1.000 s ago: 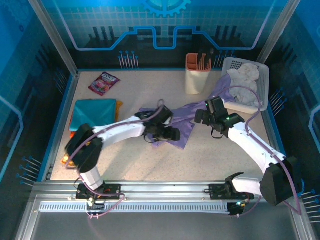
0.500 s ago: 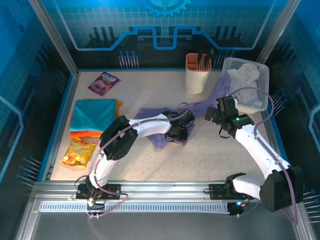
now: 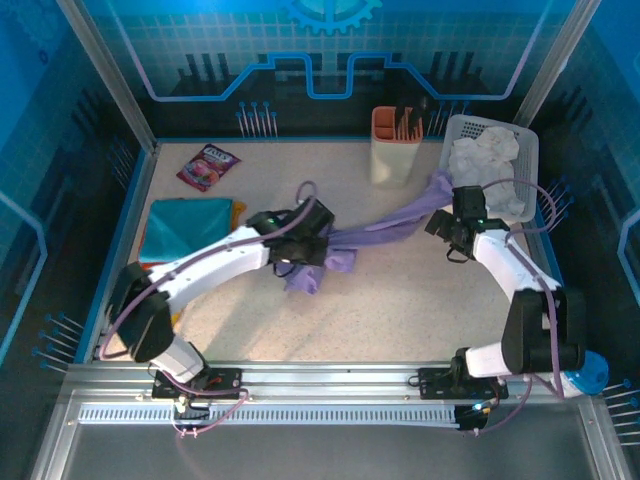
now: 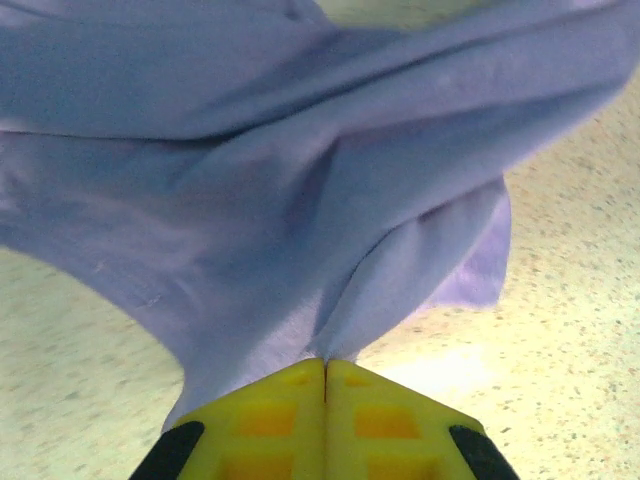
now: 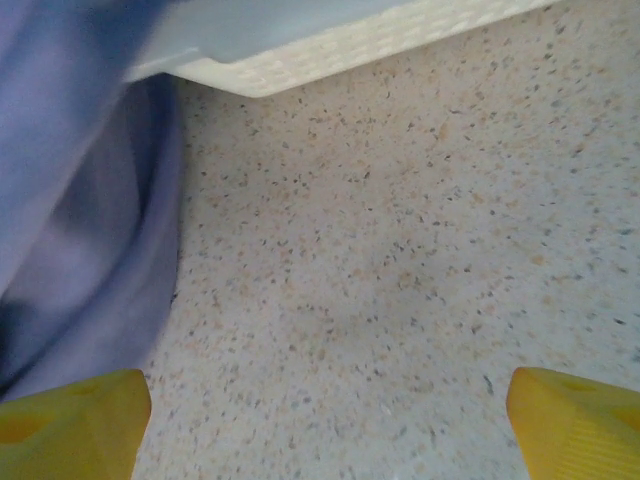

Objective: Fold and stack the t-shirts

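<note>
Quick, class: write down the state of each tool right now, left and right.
Left tool: closed, pinching the purple t-shirt.
Right tool: open, holding nothing.

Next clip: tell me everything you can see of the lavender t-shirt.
The lavender t-shirt is soft, matte, wrinkled cloth, unfolded and pulled into a long twisted band across the table. Its near end is bunched and pinched in the shut left gripper, with a loose flap lying on the table. Its far end reaches the near-left corner of the white basket. The open right gripper hovers beside that end, not holding it. No lettering shows.
</note>
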`<act>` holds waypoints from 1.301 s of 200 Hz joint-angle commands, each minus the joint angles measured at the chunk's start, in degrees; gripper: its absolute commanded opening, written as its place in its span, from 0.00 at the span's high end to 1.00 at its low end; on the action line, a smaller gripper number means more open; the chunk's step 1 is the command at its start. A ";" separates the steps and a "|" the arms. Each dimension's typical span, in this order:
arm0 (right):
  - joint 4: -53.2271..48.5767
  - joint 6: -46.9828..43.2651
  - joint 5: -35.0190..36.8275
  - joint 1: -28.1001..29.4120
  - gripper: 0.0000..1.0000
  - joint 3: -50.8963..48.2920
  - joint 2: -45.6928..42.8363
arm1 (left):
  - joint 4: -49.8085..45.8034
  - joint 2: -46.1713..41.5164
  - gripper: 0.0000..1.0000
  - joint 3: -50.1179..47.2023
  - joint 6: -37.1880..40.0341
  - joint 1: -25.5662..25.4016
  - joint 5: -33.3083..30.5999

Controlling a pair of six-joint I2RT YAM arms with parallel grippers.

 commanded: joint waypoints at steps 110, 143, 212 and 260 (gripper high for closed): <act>1.26 4.74 -1.04 -15.25 0.10 21.55 20.83 | -7.83 -18.06 1.00 -12.66 11.48 7.44 0.27; 2.13 3.90 -3.67 -11.99 0.10 17.39 15.34 | -5.99 -18.93 1.00 -14.71 10.88 7.65 4.14; 6.79 -0.21 -6.98 -1.20 0.22 4.92 10.14 | -3.17 -18.96 1.00 -15.42 9.82 7.76 11.43; 8.32 0.35 -7.67 0.56 0.40 8.13 18.36 | -2.62 -21.25 1.00 -16.41 8.91 8.06 13.30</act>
